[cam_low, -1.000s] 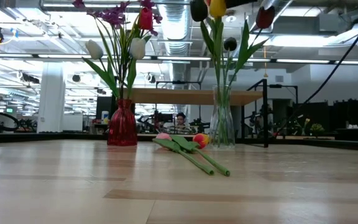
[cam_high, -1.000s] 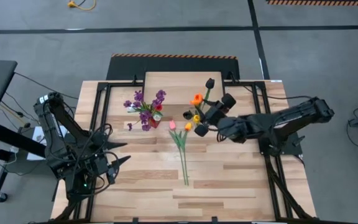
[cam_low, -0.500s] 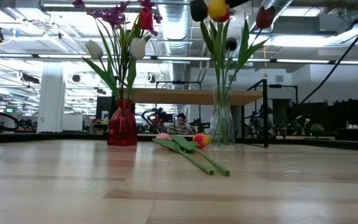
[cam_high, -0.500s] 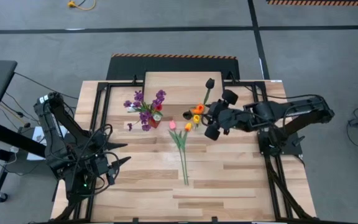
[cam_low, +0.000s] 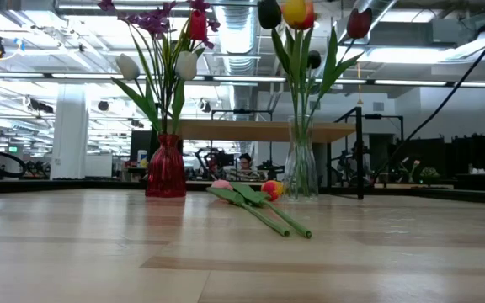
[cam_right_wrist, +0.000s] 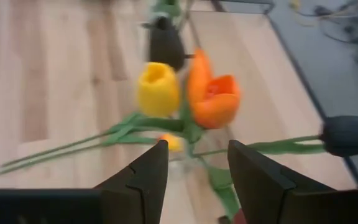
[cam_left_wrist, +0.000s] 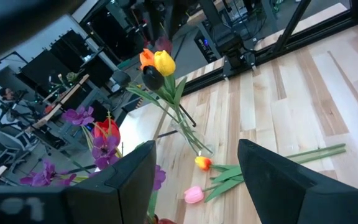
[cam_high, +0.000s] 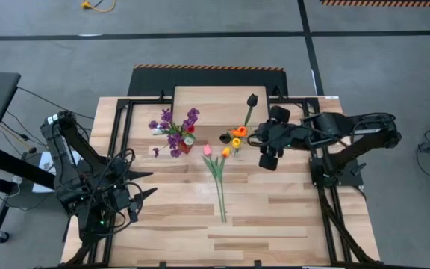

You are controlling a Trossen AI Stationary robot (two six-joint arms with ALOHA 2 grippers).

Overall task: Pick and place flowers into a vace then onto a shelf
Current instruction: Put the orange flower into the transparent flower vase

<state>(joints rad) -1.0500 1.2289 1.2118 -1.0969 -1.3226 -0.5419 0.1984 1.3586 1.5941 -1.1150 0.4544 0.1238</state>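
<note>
A clear glass vase (cam_low: 301, 171) holds yellow, orange and dark tulips (cam_high: 237, 134). It stands on the table just in front of the shelf (cam_high: 211, 101). A red vase (cam_low: 166, 168) to its left holds purple sprigs and tulips (cam_high: 176, 128). Two loose tulips (cam_high: 219, 175) lie flat on the table, their heads toward the vases. My right gripper (cam_high: 256, 140) hovers open just right of the clear vase's blooms, tipped downward, with nothing between its fingers (cam_right_wrist: 145, 180). My left gripper (cam_high: 149, 184) waits open at the table's near left.
Black metal frame rails (cam_high: 125, 142) run along both sides of the plank table. The shelf's board shows behind the vases in the low view (cam_low: 263, 130). Bare wood lies in front of the loose tulips toward the near edge.
My right gripper has drawn back from over the clear vase toward the table's right edge, turning as it went. The orange tulip's head has swung closer to the yellow one in the vase. The loose tulips have not moved.
</note>
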